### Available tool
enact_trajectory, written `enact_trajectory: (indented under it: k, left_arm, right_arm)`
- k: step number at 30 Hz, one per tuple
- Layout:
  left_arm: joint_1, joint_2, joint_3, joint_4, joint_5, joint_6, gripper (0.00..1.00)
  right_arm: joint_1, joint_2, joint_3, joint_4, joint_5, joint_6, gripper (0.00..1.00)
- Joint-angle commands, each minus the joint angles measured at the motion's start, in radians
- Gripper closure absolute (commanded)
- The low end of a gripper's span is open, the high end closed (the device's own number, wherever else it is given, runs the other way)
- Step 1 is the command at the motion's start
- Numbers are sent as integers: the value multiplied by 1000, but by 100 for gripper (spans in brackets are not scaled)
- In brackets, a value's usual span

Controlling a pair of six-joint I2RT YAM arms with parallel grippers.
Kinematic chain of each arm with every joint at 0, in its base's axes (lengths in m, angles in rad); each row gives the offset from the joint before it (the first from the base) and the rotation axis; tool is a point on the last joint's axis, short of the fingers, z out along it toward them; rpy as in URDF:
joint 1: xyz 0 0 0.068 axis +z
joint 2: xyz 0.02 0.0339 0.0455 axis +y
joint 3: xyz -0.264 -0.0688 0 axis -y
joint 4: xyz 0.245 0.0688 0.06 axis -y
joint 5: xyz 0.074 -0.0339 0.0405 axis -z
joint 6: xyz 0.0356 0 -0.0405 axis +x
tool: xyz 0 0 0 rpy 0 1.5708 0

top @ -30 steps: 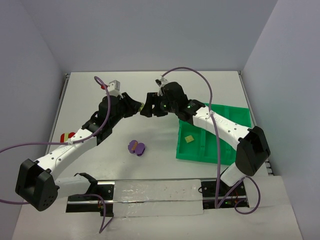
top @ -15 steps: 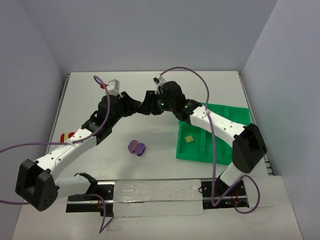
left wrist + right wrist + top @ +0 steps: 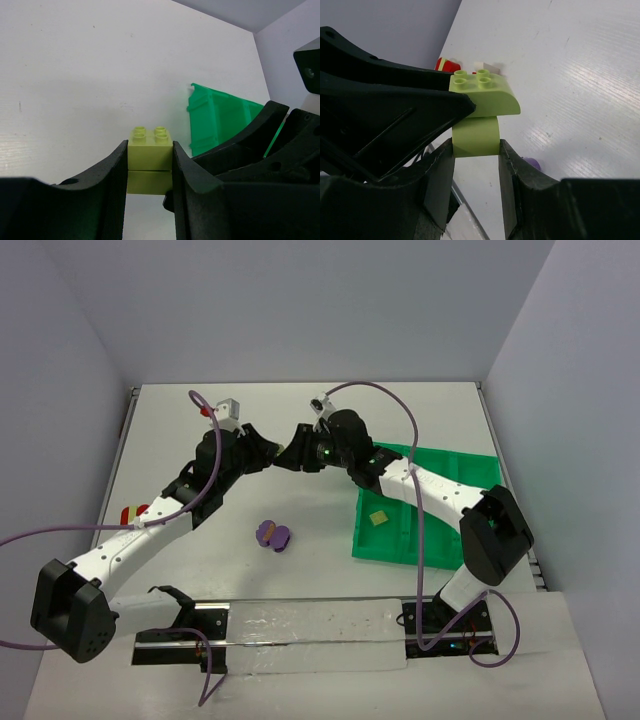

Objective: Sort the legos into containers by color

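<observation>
Two pale yellow-green legos (image 3: 150, 160) are stacked together and held above the table between both grippers. My left gripper (image 3: 149, 150) is shut on the stack, its fingers pressing both sides. My right gripper (image 3: 476, 145) is shut on the lower lego (image 3: 475, 136), while the studded upper lego (image 3: 484, 95) sticks out above its fingers. In the top view the left gripper (image 3: 268, 453) and right gripper (image 3: 296, 457) meet tip to tip and hide the stack. The green tray of containers (image 3: 440, 465) lies to the right, with one yellow-green lego (image 3: 377, 519) in a compartment.
Purple legos (image 3: 272, 534) lie on the table in front of the grippers, also seen under the right gripper (image 3: 532, 164). A red lego (image 3: 133, 511) sits at the table's left edge. Purple cables arc over both arms.
My right gripper has moved left up to the left gripper and closed its jaws on the lower yellow-green lego. The left gripper has held still with its grip.
</observation>
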Motion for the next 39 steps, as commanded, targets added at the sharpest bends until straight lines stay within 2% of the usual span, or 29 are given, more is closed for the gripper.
enact_trajectory:
  k: [1, 16, 30, 35, 39]
  left_arm:
    - [-9, -25, 41, 31, 21, -1, 100]
    - [-9, -9, 51, 31, 16, -6, 100]
    - [-9, 10, 61, 31, 19, -6, 100]
    - [-9, 12, 69, 14, -5, 4, 100]
    - [-9, 7, 69, 1, -27, 20, 100]
  right_arm:
    - [-10, -30, -18, 100, -4, 13, 100]
    - [-6, -22, -62, 73, -53, -33, 100]
    - [5, -47, -44, -89, 37, -170, 100]
    - [3, -107, -48, -222, 165, -211, 100]
    - [3, -233, -65, -397, 447, -239, 100]
